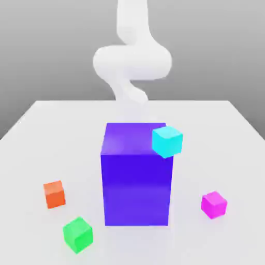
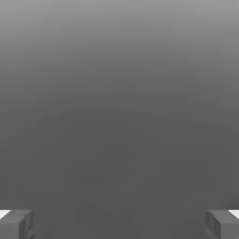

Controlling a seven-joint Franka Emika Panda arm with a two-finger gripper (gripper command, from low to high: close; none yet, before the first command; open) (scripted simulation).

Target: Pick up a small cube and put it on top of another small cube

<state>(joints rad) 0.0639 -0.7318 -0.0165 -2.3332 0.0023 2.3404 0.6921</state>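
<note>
The small magenta-pink cube (image 1: 214, 204) rests on the white table (image 1: 227, 134) toward the front, on the exterior view's right. The small green cube (image 1: 78, 234) sits near the front edge on the exterior view's left. A big purple-blue block stands between them. My white arm (image 1: 132, 62) rises at the back of the table, behind that block and far from both cubes. In the hand view my gripper (image 2: 119, 224) is open: its grey fingertips (image 2: 16, 224) stand wide apart with nothing between them, facing a plain grey background.
The tall purple-blue block (image 1: 137, 176) fills the table's middle. A cyan cube (image 1: 167, 141) sits at its upper right corner. An orange cube (image 1: 54, 194) lies on the exterior view's left, just behind the green one.
</note>
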